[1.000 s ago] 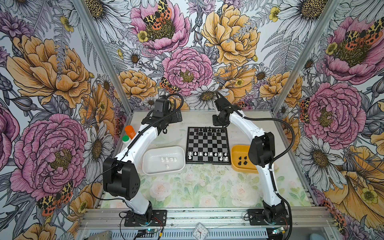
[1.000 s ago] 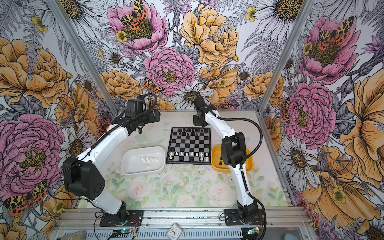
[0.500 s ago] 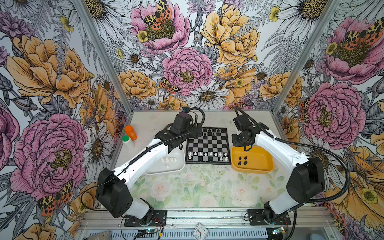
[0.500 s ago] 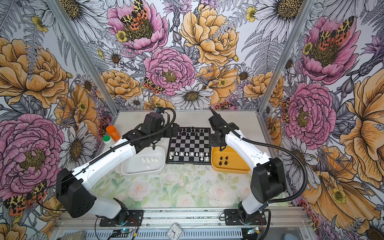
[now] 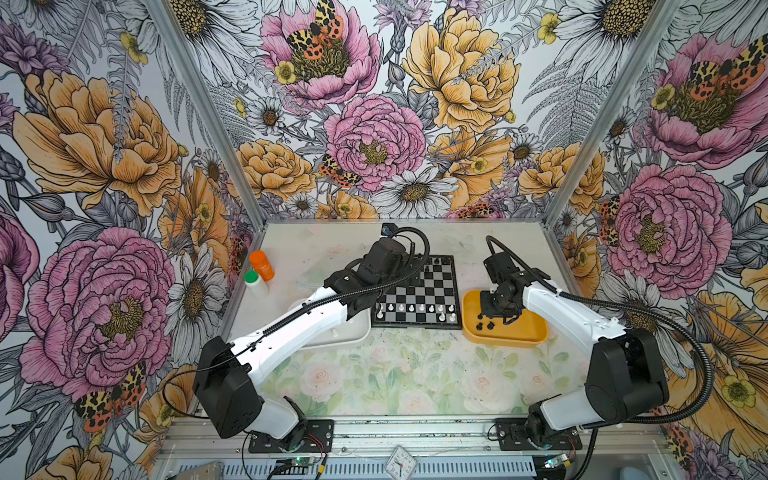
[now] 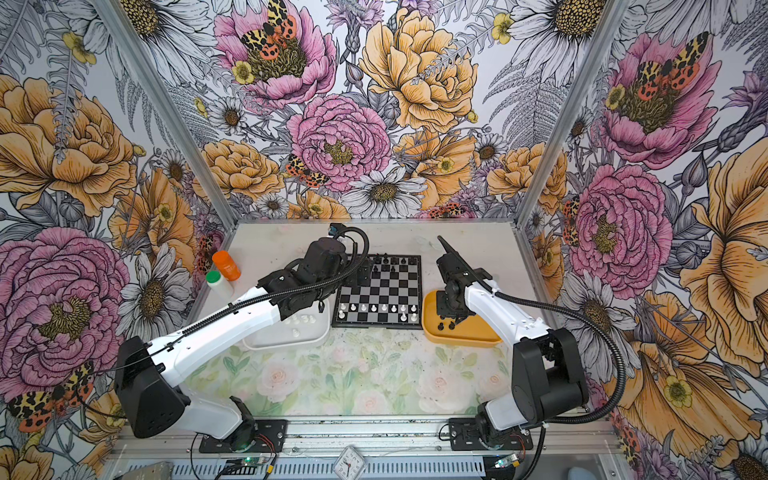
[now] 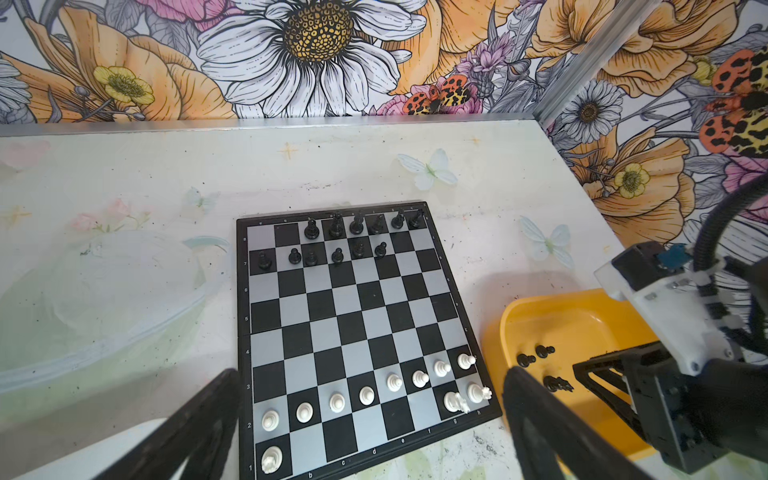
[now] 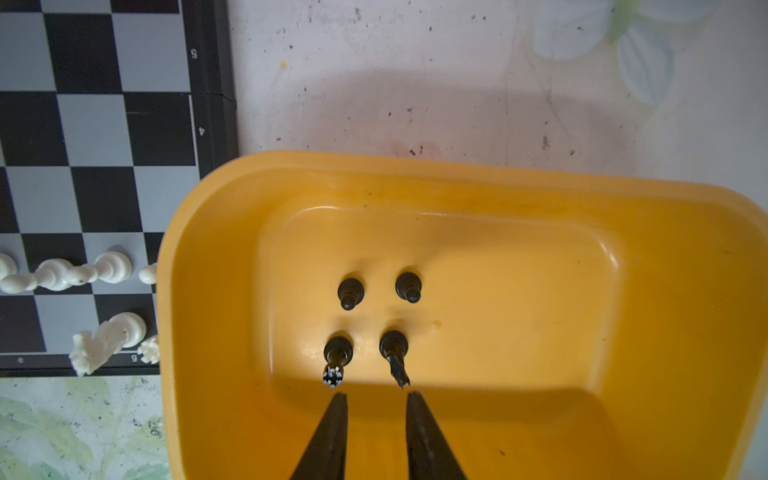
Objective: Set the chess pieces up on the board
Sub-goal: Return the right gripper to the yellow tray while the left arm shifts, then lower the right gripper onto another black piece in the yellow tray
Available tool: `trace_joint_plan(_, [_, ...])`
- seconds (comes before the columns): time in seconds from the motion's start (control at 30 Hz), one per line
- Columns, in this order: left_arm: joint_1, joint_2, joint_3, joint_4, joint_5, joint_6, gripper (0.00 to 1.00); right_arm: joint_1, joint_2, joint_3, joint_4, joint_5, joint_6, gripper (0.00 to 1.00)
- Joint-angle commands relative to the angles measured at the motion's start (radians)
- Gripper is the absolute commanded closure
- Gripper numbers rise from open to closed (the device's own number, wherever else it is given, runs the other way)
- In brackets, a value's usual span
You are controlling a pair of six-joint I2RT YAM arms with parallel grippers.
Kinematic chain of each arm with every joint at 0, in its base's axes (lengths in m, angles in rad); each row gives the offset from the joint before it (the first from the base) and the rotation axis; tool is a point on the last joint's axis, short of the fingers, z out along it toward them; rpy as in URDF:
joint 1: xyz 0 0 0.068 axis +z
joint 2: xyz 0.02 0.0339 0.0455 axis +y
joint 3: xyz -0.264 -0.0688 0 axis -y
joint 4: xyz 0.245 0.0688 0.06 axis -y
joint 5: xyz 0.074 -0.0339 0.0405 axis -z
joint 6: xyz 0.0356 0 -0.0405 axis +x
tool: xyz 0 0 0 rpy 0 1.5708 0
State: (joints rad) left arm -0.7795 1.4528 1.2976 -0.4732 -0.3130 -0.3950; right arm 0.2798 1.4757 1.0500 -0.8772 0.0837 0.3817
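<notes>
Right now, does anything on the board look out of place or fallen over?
No piece on the board looks fallen. Only the black pawns look slightly uneven: two stand close together, off centre on their squares.

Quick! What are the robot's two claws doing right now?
Left gripper: wide open, empty.
Right gripper: slightly open, empty, over the yellow tray.

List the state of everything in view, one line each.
board, flat, partly set
yellow tray, holds four black pieces
white tray, holds loose white pieces
left end effector, open, empty
right end effector, slightly open, empty, over yellow tray
orange bottle, upright
green-capped bottle, upright
</notes>
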Motion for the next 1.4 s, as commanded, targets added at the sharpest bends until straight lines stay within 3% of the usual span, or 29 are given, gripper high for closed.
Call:
trace_joint_plan(0.0, [-0.002, -0.019, 0.011, 0.019, -0.041, -0.007, 0.01, -0.008, -0.020, -0.014, 0.037, -0.012, 0.016, 0.73])
trace_joint_plan(0.73, [0.079, 0.138, 0.141, 0.018, 0.080, 0.047, 0.01, -0.031, 0.029, -0.095, 0.078, -0.026, 0.062, 0.72])
trace_joint_plan(1.37, [0.099, 0.136, 0.146, 0.017, 0.073, 0.045, 0.01, -0.083, 0.146, 0.009, 0.105, -0.021, 0.033, 0.75])
